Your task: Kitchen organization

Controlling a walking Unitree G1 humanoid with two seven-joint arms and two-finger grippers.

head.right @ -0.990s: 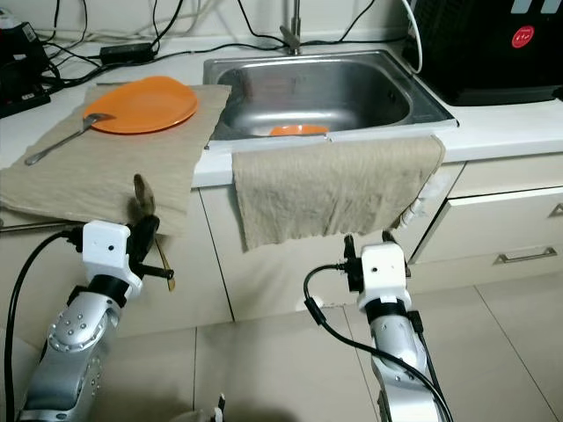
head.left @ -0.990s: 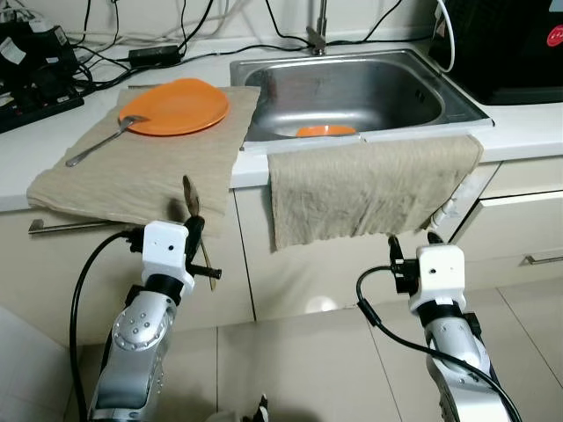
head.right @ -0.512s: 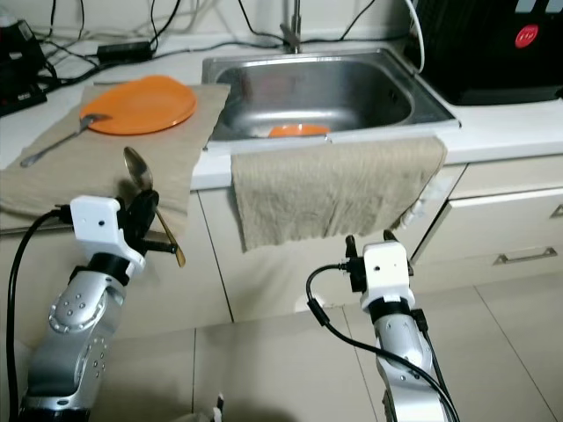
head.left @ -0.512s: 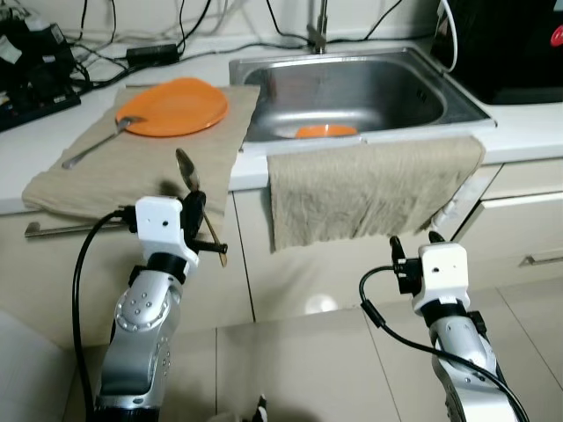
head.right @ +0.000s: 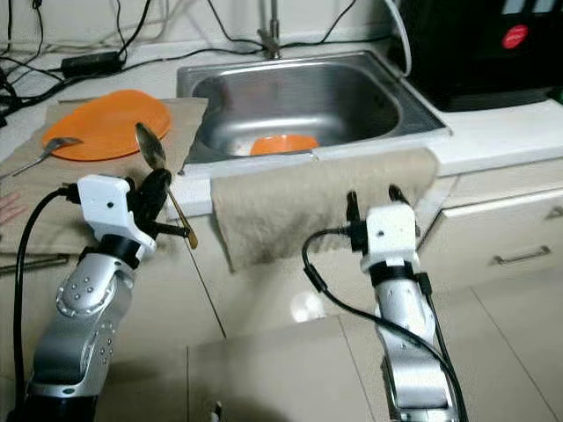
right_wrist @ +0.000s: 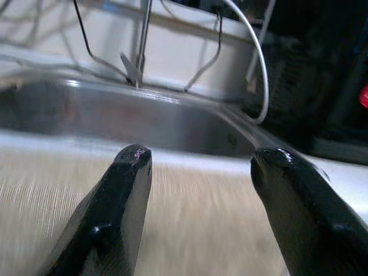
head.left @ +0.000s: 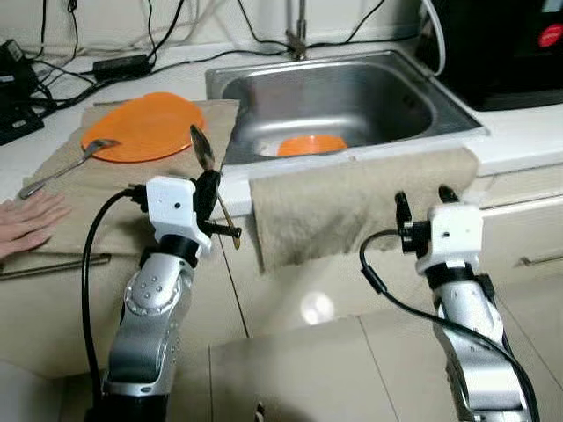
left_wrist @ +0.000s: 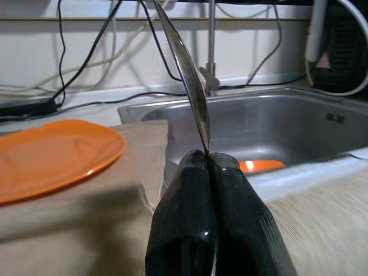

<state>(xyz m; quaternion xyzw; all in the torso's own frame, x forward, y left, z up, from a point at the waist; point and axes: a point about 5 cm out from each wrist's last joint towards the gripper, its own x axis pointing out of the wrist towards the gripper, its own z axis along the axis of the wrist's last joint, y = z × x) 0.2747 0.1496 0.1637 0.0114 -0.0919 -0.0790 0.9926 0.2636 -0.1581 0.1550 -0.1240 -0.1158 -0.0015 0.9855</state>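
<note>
While I stand before the sink, this is how things lie:

Spoon in my grip: a metal spoon (head.left: 209,176) is pinched between the two black fingers of my left hand (head.left: 208,187); its bowl points up and its handle runs down past the fingers, tilted. It hangs in the air just in front of the desk edge, over the near corner of the left cloth.

Left hand: pressed together on the spoon; in the left wrist view the fingers (left_wrist: 190,230) meet around the thin metal.

Right hand: my right hand (head.left: 425,199) is raised in front of the hanging cloth, fingers spread apart and holding nothing; the right wrist view shows the gap between the two fingers (right_wrist: 115,218).

Hanging cloth: a beige cloth (head.left: 352,198) drapes over the front rim of the sink and down the cabinet face.

Sink: a steel sink (head.left: 352,92) with an orange bowl (head.left: 312,145) lying in its basin near the front wall.

Left cloth: a second beige cloth (head.left: 114,185) is spread on the desk (head.left: 528,132) left of the sink.

Orange plate: an orange plate (head.left: 142,127) rests on that cloth, with a fork leaning on its near rim.

Person: a person's hand (head.left: 26,224) lies flat on the left cloth at the picture's edge.

Behind: black cables (head.left: 114,61) run along the back of the desk.
</note>
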